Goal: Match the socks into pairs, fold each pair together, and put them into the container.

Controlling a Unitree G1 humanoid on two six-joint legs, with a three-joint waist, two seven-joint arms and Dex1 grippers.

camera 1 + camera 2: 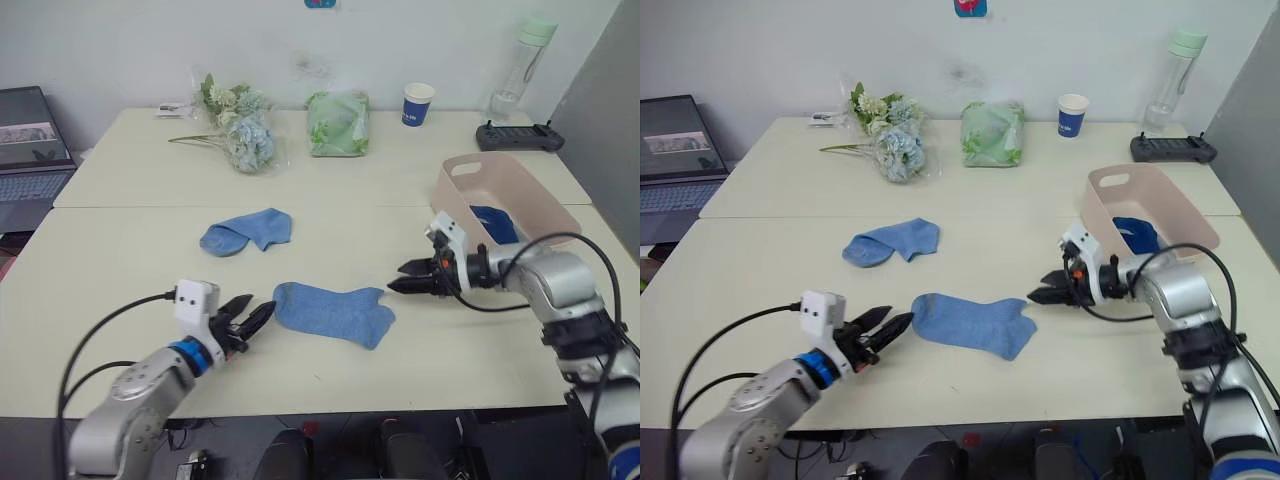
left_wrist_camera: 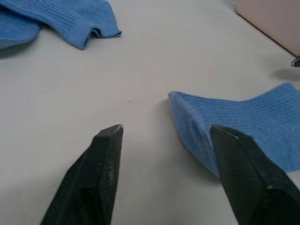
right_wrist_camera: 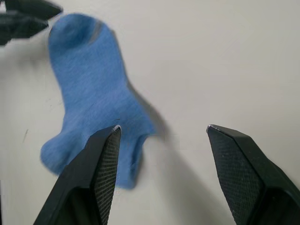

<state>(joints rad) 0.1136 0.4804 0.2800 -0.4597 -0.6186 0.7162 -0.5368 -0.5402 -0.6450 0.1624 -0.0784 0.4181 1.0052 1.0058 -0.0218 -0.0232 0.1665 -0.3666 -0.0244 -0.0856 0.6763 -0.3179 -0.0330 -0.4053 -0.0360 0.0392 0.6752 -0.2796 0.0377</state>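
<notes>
A light blue sock [image 1: 335, 311] lies flat on the near table between my two grippers. My left gripper [image 1: 258, 314] is open at its left end, just short of the fabric. Open too, my right gripper [image 1: 402, 277] hovers off the sock's right end, a small gap away. A second light blue sock [image 1: 246, 231] lies further back to the left, bent in the middle. The pale pink container [image 1: 505, 199] stands at the right with a dark blue sock [image 1: 495, 224] inside. In the left wrist view the near sock [image 2: 243, 126] lies just ahead of the right-hand finger [image 2: 246, 173].
At the back of the table are a bunch of artificial flowers [image 1: 236, 125], a green crinkly bag [image 1: 338, 122], a blue paper cup [image 1: 418, 103], a clear bottle [image 1: 523, 62] and a black controller [image 1: 519, 136]. A laptop [image 1: 32, 150] sits at far left.
</notes>
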